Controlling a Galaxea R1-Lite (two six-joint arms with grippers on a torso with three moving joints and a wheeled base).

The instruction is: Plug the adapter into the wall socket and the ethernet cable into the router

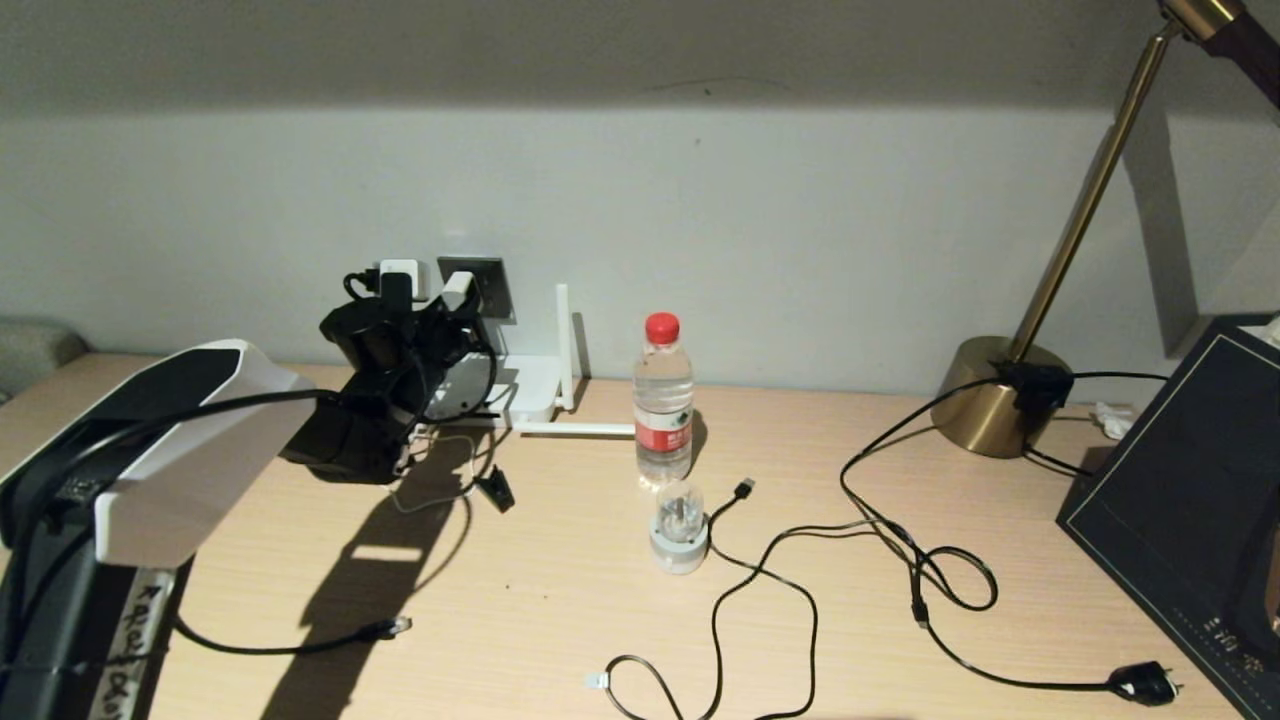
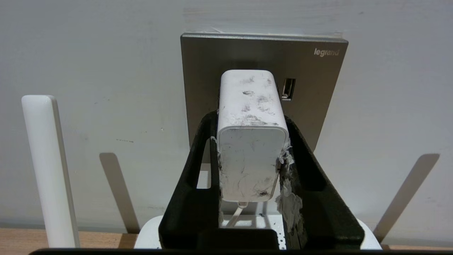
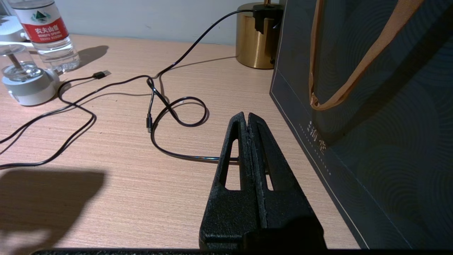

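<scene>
Between the left gripper's (image 2: 249, 141) 2 black fingers (image 2: 198, 166) sits the adapter (image 2: 249, 141), a scuffed white block clamped on both flanks, with frayed white padding showing on one finger's inner face. Ahead of the jaws, the adapter's far end meets the wall socket (image 2: 311, 81), a grey metallic Legrand plate; whether the prongs are fully seated cannot be told. Just beside the adapter on the plate, a small USB port (image 2: 288, 88) lies clear of the jaws. Behind the grip, a thin white cord (image 2: 235, 214) leaves the adapter's near end and drops toward the router (image 2: 150, 233), whose flat white body lies below the jaws against the wall. One router antenna (image 2: 49, 170) stands upright well to one side of the fingers.

In the head view, the left gripper (image 1: 440, 300) is raised at the wall plate (image 1: 485, 285), and the ethernet cable (image 1: 300, 645) lies on the wooden desk (image 1: 560, 600) well behind it, its clear plug tip (image 1: 400, 626) free.

The right gripper (image 3: 246, 118) is parked low over the desk with its jaws pressed together on nothing. A black cord (image 3: 177, 122) loops just ahead of its tips, and a dark gift bag (image 3: 371, 141) stands close beside them.
</scene>
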